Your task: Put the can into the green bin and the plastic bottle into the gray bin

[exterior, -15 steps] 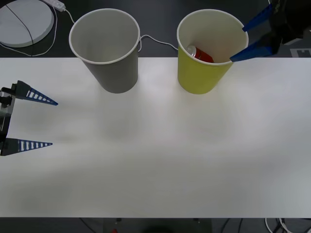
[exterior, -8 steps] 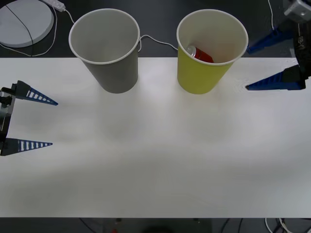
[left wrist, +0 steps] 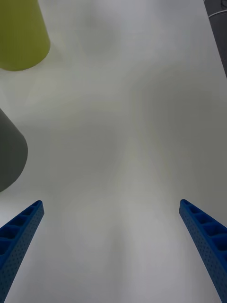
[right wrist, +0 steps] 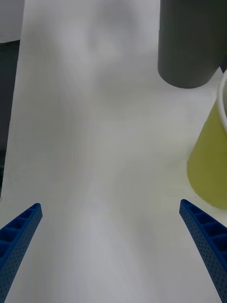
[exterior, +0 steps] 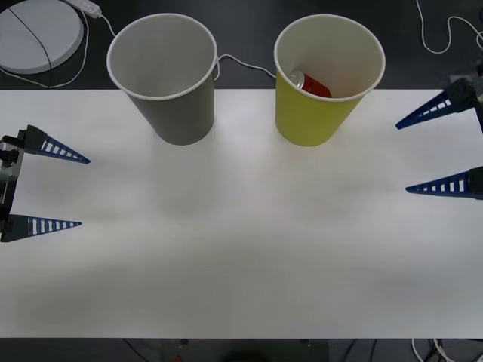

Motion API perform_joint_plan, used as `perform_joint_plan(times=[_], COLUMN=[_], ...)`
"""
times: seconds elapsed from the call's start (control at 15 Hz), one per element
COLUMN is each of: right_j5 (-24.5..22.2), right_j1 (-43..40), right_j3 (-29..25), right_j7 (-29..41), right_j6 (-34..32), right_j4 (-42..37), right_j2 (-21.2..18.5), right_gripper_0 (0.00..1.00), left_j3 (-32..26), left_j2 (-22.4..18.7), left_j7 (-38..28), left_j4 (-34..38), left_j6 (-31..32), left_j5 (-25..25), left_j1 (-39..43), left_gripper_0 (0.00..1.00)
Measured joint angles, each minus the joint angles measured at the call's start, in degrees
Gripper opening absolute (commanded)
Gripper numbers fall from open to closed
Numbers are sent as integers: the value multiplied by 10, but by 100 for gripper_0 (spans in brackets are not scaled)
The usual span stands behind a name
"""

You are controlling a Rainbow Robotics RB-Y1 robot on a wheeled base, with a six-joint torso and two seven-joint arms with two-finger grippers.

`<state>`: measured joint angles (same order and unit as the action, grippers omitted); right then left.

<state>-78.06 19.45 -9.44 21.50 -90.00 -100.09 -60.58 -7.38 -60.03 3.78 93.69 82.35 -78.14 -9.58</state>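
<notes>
**Can in the green bin, both jaws spread and empty**

At the worktop's (exterior: 241, 249) left edge the left gripper (exterior: 75, 192) hovers with jaws spread wide, holding and touching nothing. Near the back edge stands the gray bin (exterior: 167, 75), upright. Just to its right, apart from it, the green bin (exterior: 326, 79) stands upright with the can (exterior: 309, 83) lying tilted inside. At the right edge the right gripper (exterior: 411, 157) has jaws wide apart, empty, clear of the green bin.
</notes>
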Motion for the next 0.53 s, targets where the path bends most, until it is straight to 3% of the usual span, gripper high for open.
perform_joint_plan(times=[0.33, 0.53], right_j5=[10, 9], right_j1=[-80, -111], right_j3=[-29, -42], right_j7=[-92, -111], right_j6=[1, 1], right_j4=[-7, -7], right_j2=[16, 39], right_gripper_0=[100, 100], left_j3=[0, 0], left_j2=[0, 0], left_j7=[0, 0], left_j4=[0, 0], left_j6=[0, 0], left_j5=[0, 0], left_j1=[0, 0], left_gripper_0=[100, 100])
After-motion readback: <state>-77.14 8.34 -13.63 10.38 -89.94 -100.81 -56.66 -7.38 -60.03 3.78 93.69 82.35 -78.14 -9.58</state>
